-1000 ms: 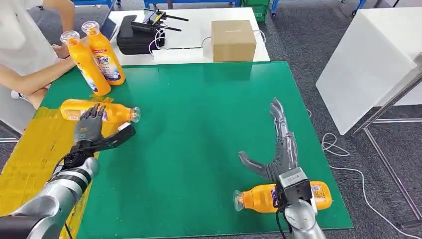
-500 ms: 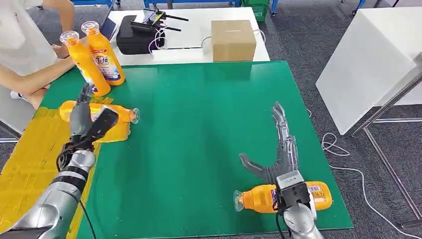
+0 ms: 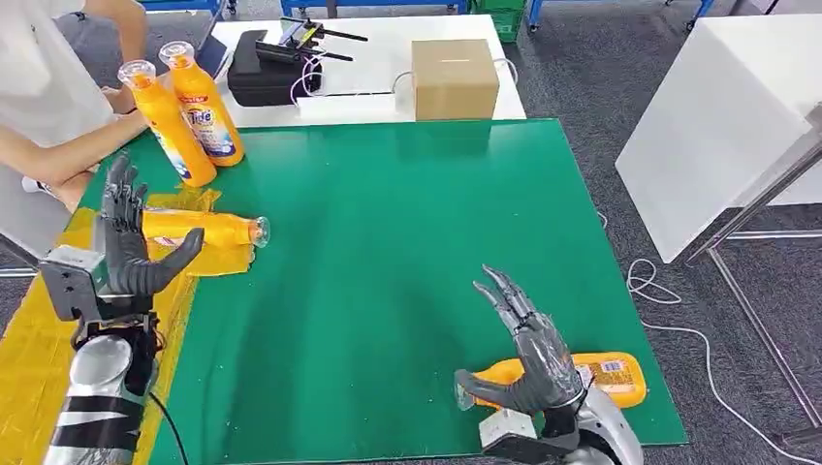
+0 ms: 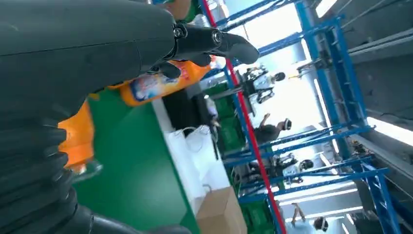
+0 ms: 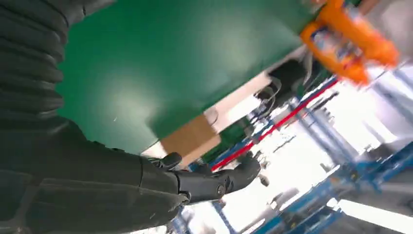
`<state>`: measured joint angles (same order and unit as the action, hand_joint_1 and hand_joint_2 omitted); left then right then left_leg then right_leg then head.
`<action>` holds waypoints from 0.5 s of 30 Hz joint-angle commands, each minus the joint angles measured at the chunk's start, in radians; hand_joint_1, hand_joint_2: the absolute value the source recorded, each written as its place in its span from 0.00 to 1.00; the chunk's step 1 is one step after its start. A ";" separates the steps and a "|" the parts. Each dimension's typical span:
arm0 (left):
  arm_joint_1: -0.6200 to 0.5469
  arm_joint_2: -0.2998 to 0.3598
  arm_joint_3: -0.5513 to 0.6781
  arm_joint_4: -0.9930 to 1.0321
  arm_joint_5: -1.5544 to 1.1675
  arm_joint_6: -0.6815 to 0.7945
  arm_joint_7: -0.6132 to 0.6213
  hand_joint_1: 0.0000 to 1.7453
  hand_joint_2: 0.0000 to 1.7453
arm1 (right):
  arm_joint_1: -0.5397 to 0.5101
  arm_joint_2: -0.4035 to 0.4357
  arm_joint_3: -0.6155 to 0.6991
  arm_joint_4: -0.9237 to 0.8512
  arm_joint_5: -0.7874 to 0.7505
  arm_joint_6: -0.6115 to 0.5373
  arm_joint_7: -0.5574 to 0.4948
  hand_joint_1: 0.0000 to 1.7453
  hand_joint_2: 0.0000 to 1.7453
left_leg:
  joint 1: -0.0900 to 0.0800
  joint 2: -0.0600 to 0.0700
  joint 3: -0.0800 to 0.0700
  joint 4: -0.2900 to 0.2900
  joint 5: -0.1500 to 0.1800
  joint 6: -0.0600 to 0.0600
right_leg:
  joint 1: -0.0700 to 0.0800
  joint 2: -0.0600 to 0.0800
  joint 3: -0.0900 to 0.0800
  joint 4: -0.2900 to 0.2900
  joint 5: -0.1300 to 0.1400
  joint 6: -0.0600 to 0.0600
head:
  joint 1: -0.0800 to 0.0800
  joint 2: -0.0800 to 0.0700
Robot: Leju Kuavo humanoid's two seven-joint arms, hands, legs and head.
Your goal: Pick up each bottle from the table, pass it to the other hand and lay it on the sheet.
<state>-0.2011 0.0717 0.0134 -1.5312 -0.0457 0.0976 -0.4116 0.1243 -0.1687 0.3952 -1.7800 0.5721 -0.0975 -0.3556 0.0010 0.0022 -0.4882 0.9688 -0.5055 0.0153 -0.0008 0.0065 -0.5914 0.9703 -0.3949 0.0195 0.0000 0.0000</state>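
Note:
An orange bottle (image 3: 205, 230) lies on its side on the yellow sheet (image 3: 39, 329) at the table's left, cap toward the middle. My left hand (image 3: 126, 247) is raised upright in front of its base, fingers spread, holding nothing. Another orange bottle (image 3: 606, 376) lies near the front right of the green table (image 3: 388, 232). My right hand (image 3: 528, 354) hovers over its neck end with fingers spread and empty. Two upright orange bottles (image 3: 189, 107) stand at the back left. The left wrist view shows an orange bottle (image 4: 160, 83) past my fingers.
A person's arm (image 3: 68, 160) rests by the table's back left corner. A cardboard box (image 3: 454, 77), a black case (image 3: 267, 70) and cables sit on the white table behind. A white board (image 3: 717, 126) stands to the right.
My left hand rose away from the bottle on the sheet, turning upright. My right hand drew back and lowered over the near bottle.

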 commanded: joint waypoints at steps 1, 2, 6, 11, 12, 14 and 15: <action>0.004 -0.034 0.002 0.005 0.028 -0.034 -0.008 0.00 1.00 | 0.059 -0.152 0.026 -0.106 -0.111 0.097 -0.070 0.00 1.00 | 0.000 -0.003 0.002 0.000 -0.001 0.000 | 0.000 -0.003 0.002 0.000 -0.002 0.001 | 0.000 0.000; 0.004 -0.034 0.002 0.005 0.028 -0.034 -0.008 0.00 1.00 | 0.059 -0.152 0.026 -0.106 -0.111 0.097 -0.070 0.00 1.00 | 0.000 -0.003 0.003 0.000 -0.001 0.000 | 0.000 -0.004 0.004 -0.001 -0.002 0.001 | 0.000 0.000; 0.017 -0.049 -0.018 -0.006 -0.020 0.007 -0.005 0.00 1.00 | 0.112 -0.192 -0.019 -0.127 -0.092 0.079 -0.058 0.00 1.00 | 0.001 -0.002 0.003 -0.001 -0.001 0.000 | 0.000 -0.002 0.003 -0.001 -0.001 0.001 | 0.000 0.000; 0.002 -0.069 -0.085 0.029 -0.055 0.006 0.005 0.00 1.00 | 0.131 -0.248 -0.074 -0.090 -0.026 0.067 0.015 0.00 1.00 | 0.000 -0.004 0.002 -0.001 0.000 0.000 | 0.000 -0.005 0.004 -0.002 -0.001 0.001 | 0.000 0.000; 0.002 -0.070 -0.093 0.032 -0.059 0.012 0.008 0.00 1.00 | 0.131 -0.252 -0.088 -0.076 -0.008 0.062 0.041 0.00 1.00 | 0.000 -0.004 0.003 -0.001 -0.001 0.000 | 0.000 -0.004 0.005 -0.002 -0.001 0.001 | 0.000 0.000; 0.011 -0.069 -0.095 0.034 -0.060 0.021 0.011 0.00 1.00 | 0.145 -0.266 -0.096 -0.066 0.003 0.059 0.061 0.00 1.00 | 0.001 -0.003 0.004 -0.001 -0.001 0.000 | 0.001 -0.004 0.006 -0.002 -0.001 0.001 | 0.000 0.000; 0.001 -0.067 -0.099 0.045 -0.056 0.021 0.010 0.00 1.00 | 0.156 -0.308 -0.090 -0.061 -0.002 0.076 0.059 0.00 1.00 | -0.001 -0.003 0.003 -0.001 0.000 0.000 | -0.001 -0.003 0.004 -0.002 -0.001 0.001 | 0.000 0.000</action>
<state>-0.1750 0.0309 -0.0209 -1.5496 -0.1007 0.1034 -0.4128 0.2468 -0.3730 0.3579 -1.9013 0.5451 -0.0275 -0.3438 0.0001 0.0020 -0.4883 0.9688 -0.5056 0.0156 -0.0014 0.0064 -0.5911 0.9700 -0.3949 0.0195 0.0004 0.0000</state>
